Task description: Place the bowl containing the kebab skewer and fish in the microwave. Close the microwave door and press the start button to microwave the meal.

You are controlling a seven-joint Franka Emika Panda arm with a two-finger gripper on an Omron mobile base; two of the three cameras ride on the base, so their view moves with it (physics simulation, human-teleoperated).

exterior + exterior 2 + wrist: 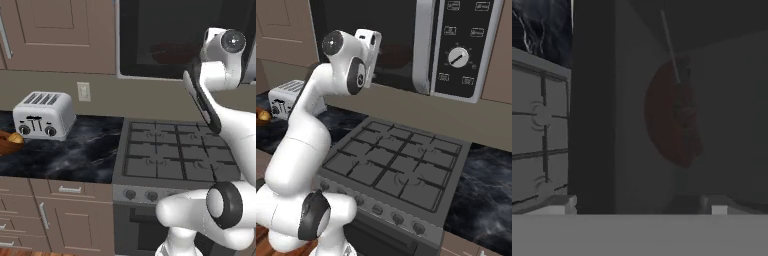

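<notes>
The gripper (375, 42) stands released, its jaws spread wide and holding nothing, and it is raised close in front of the microwave door (376, 35). I judge it sits so high and so near the glass because the door is already shut and the hand has no more work there.

In the hand view, behind the dark glass, the bowl (672, 120) appears as a dim red round shape, with the thin pale stick of the kebab skewer (671, 47) leaning out over its rim. So the bowl is inside the microwave (125, 50), resting on its floor; in the left base view it is a faint reddish patch through the door. The fish I cannot make out through the glass.

The long grey bar handle (423, 47) lies at the door's right edge, just beside the control panel (463, 47) with its knob (457, 57) and small buttons. The start button is probably there, well to the side of the gripper, so the remaining step seems to be to reach it.

Below is the stove (175, 155), and far to the left the toaster (44, 115) on the dark counter (90, 150).
</notes>
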